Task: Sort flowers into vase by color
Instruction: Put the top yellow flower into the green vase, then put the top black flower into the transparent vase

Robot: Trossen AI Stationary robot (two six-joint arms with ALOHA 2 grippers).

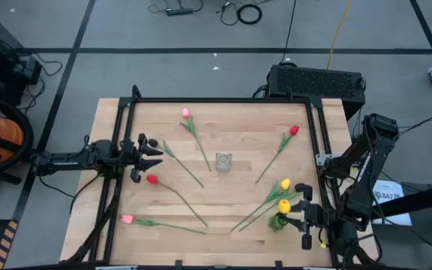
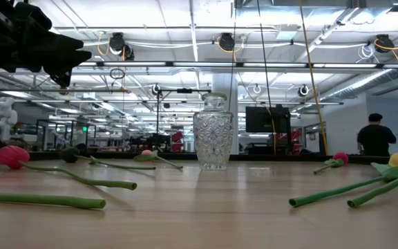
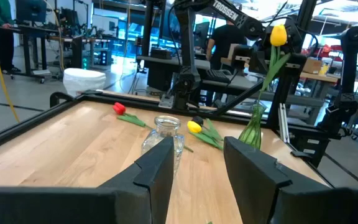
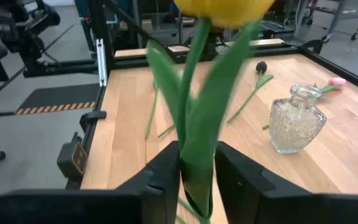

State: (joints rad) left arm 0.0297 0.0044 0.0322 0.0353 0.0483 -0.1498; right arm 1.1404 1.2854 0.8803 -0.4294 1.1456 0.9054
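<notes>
The right gripper is opening around a yellow tulip that stands in a green vase near the right front corner; in the left wrist view that tulip is standing raised with its head well above the wood. The step in hand looks like the release after placing the tulip in the vase. The next move is likely calling for the right fingers to open wider and back away from the stem.

A second yellow tulip is lying just beside the raised one. A red tulip is lying toward the far right, another red tulip and a black tulip near the left gripper, and two pink tulips are lying far and near. The left gripper is waiting at the left side, its fingers apart and holding nothing.

The clearest writing is "TROSSEN" on the right arm.
</notes>
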